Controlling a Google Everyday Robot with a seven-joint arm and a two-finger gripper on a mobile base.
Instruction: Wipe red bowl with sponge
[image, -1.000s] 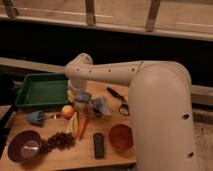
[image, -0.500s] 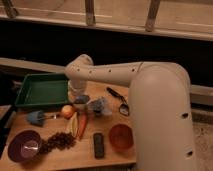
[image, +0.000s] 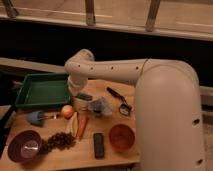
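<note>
One red bowl (image: 121, 137), one sponge (image: 100, 106), gripper (image: 84, 96) well above table.

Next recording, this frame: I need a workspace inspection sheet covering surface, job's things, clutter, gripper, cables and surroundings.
Surface: wooden table, crowded.
Job's things: red bowl upright near the front edge; grey-blue sponge lying on the table behind it, apart from the bowl.
Clutter: green tray, purple bowl, grapes, carrot, round orange fruit, blue scoop, black utensil, flat black bar.
Grippers: gripper well above the table, between tray and sponge.
Cables: nothing seen.
Surroundings: railing posts behind the table, dark band below them.
</note>
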